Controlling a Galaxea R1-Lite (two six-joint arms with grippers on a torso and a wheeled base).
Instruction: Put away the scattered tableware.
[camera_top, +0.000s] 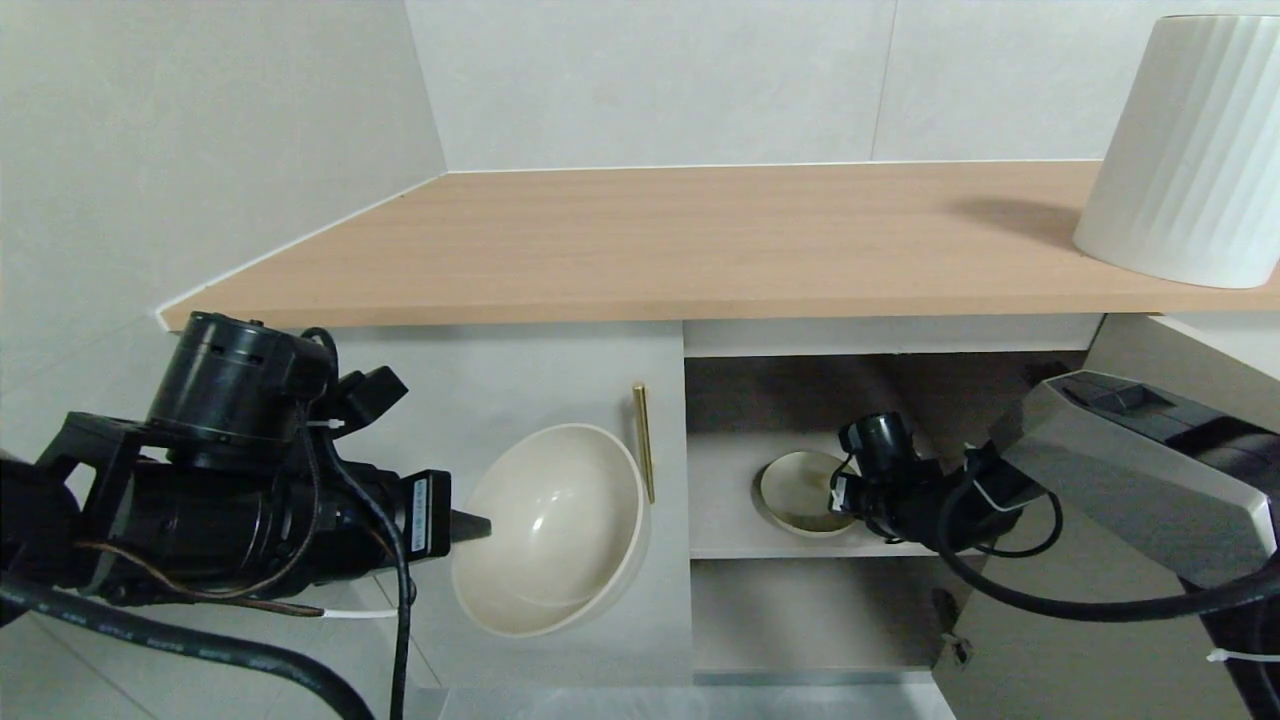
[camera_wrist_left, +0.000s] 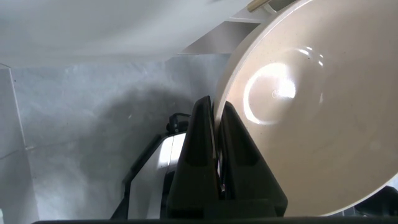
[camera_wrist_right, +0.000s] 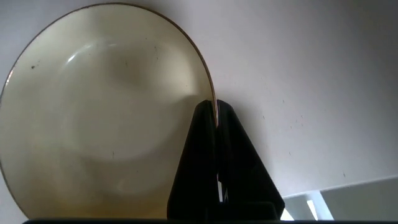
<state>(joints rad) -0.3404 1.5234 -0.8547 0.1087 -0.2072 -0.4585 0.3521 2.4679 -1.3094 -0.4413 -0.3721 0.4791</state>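
Small yellowish plate (camera_top: 797, 490), pinched at its rim by the right gripper (camera_top: 845, 497), fingers closed tight on the edge with no gap showing. Sits inside the open cabinet (camera_top: 720, 390), low over the middle shelf (camera_top: 725, 520); touching the shelf or just clear of it, cannot tell. Large cream bowl (camera_top: 550, 530), tipped on edge with its hollow facing outward, gripped at the rim by the left gripper (camera_top: 470, 525), fingers likewise closed thin on the bowl's wall. Hangs outside the cabinet, in front of its closed door (camera_top: 560, 380), just beside the brass handle (camera_top: 643, 440).

Step in hand, by the look of it: stowing the plate on the shelf, with the bowl next in line. Next move probably calls for settling the plate flat, parting the fingers, and drawing the right arm straight out of the cabinet without dragging the rim along. After that, likely swinging the bowl round the door edge into the opening, levelled first so as to clear the plate.

Count: two pieces of tableware, one plate and one bowl; two grippers, each loaded; one shelf in use, with one lower compartment (camera_top: 800, 610) beneath it; one handle. Above the cabinet, one wooden countertop (camera_top: 700, 240), bearing one white ribbed container (camera_top: 1190, 150) over the cabinet's open side.
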